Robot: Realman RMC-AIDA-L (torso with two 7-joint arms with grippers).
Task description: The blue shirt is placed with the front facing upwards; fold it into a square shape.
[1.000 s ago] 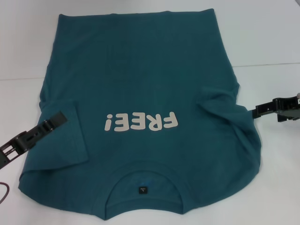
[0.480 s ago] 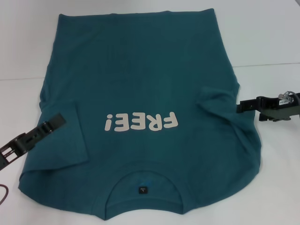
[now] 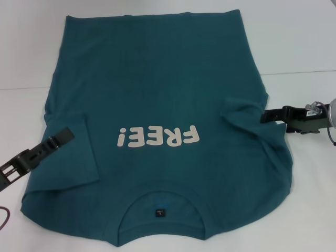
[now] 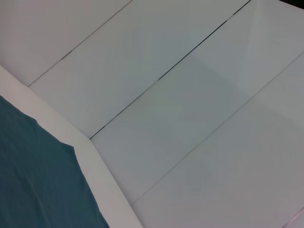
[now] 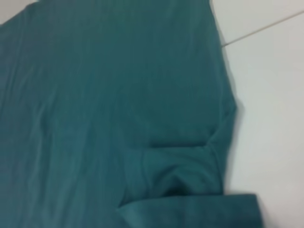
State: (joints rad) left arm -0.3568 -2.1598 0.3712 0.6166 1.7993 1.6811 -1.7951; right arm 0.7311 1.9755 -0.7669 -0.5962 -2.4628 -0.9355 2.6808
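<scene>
The blue shirt [image 3: 157, 79] lies flat on the white table [image 3: 304, 42], front up, with the white "FREE!" lettering [image 3: 157, 137] and the collar [image 3: 160, 210] on the near side. Its left sleeve [image 3: 73, 152] is folded in over the body. The right sleeve [image 3: 241, 111] is bunched in loose folds. My left gripper [image 3: 67, 134] hovers over the folded left sleeve. My right gripper [image 3: 264, 116] reaches in from the right, its tip at the bunched sleeve's edge. The right wrist view shows the shirt [image 5: 104, 95] and the sleeve's fold [image 5: 180, 171]. The left wrist view shows a shirt edge [image 4: 38, 180].
White tabletop surrounds the shirt, with a seam line [image 3: 299, 72] at the right. A dark cable loop [image 3: 4, 215] lies at the near left corner. In the left wrist view, pale panels [image 4: 190, 95] lie beyond the table's edge.
My right gripper has moved left, from beside the shirt's right edge to the bunched sleeve. The shirt and my left gripper have stayed in place.
</scene>
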